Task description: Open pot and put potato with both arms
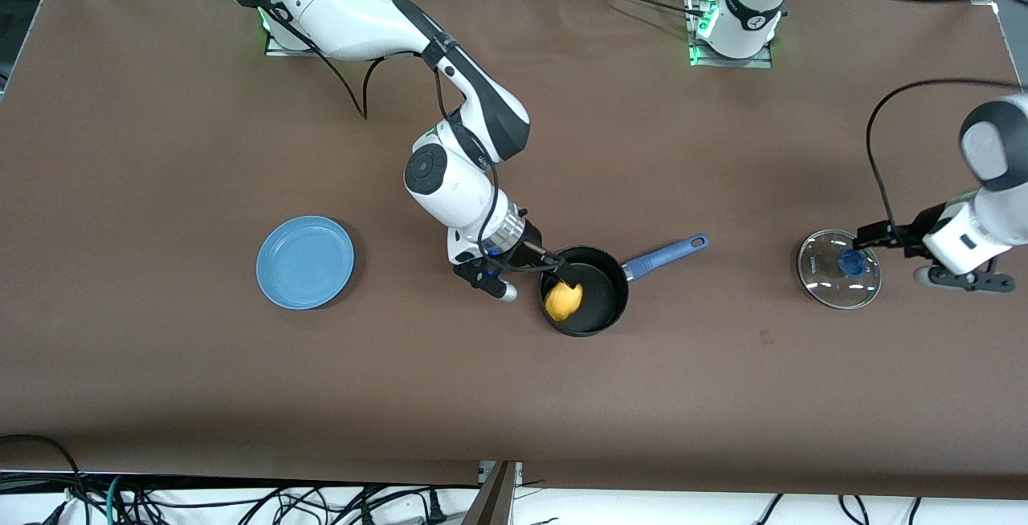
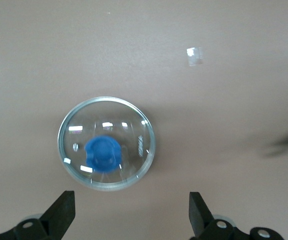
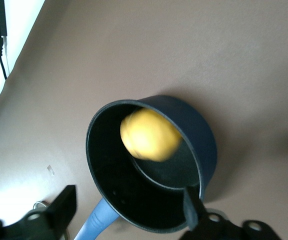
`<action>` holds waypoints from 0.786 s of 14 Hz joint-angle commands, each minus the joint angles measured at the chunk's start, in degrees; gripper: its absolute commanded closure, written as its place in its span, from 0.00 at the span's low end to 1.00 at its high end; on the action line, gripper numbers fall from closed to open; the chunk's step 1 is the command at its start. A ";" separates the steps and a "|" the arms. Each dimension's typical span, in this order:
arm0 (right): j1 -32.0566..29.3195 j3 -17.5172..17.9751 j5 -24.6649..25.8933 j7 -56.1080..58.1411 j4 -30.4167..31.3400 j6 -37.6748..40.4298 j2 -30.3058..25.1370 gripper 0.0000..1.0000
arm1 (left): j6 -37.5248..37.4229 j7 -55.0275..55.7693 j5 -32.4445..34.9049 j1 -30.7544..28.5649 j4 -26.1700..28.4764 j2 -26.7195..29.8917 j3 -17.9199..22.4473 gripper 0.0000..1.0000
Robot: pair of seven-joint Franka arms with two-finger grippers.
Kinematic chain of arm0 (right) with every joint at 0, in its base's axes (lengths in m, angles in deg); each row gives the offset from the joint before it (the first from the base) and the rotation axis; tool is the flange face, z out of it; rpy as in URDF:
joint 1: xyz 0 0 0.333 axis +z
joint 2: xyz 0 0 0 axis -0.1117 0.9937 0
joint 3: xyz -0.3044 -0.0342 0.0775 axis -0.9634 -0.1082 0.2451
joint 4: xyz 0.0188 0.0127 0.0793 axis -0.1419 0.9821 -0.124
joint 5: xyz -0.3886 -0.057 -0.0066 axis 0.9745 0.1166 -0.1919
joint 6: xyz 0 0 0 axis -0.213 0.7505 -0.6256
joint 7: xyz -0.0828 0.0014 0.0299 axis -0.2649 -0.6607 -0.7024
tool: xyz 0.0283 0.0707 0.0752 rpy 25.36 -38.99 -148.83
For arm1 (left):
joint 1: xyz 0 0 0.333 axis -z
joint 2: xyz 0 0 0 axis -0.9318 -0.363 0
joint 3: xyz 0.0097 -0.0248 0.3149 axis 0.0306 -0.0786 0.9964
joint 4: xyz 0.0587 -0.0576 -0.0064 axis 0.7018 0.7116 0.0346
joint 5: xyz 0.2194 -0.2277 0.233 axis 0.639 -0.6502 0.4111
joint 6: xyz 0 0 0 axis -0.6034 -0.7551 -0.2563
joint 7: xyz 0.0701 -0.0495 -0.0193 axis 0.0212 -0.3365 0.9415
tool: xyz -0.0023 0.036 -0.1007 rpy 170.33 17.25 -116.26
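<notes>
The black pot (image 1: 610, 308) with its long blue handle (image 1: 666, 254) stands uncovered mid-table. The yellow potato (image 1: 564, 300) lies inside it, against the wall toward the right arm's end. My right gripper (image 1: 554, 272) hangs open over that rim, with one finger over the mouth. The right wrist view shows the potato (image 3: 150, 135) loose in the pot (image 3: 199, 137), free of the open gripper (image 3: 128, 202). The glass lid (image 1: 827, 280) with a blue knob lies flat toward the left arm's end. My left gripper (image 1: 871, 236) hovers open over its edge, empty; in the left wrist view the lid (image 2: 128, 120) sits clear of the gripper (image 2: 131, 212).
A flat blue plate (image 1: 305, 262) lies toward the right arm's end of the table. A small scrap of tape (image 2: 196, 56) sits on the brown cloth near the lid. Cables hang along the table's front edge.
</notes>
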 commanded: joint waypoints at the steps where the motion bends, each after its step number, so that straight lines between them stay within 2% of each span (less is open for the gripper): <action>1: -1.89 -0.22 0.17 0.32 -2.23 6.21 -0.19 0.00 | -11.95 5.54 3.13 0.65 -6.03 4.87 -1.10 0.00; 4: -8.03 -0.58 3.42 10.93 -2.23 20.80 -4.33 0.00 | -22.52 5.64 5.49 0.74 -13.42 7.60 -1.01 0.00; 5: -9.18 -0.84 4.12 12.69 -2.14 23.53 -6.34 0.00 | -24.20 5.64 5.77 0.74 -14.84 7.60 -1.10 0.00; 7: -10.16 -3.90 7.28 16.99 -1.27 32.47 -11.08 0.00 | -25.26 5.90 6.47 1.08 -15.11 8.65 -1.45 0.00; 9: -10.25 -9.78 7.56 26.98 4.59 42.42 -18.97 0.00 | -26.75 11.66 6.65 1.88 -15.20 8.92 -3.28 0.00; 11: -10.16 -14.44 7.73 37.10 18.44 43.42 -31.43 0.00 | -26.85 14.69 6.56 1.88 -15.29 8.84 -5.84 0.00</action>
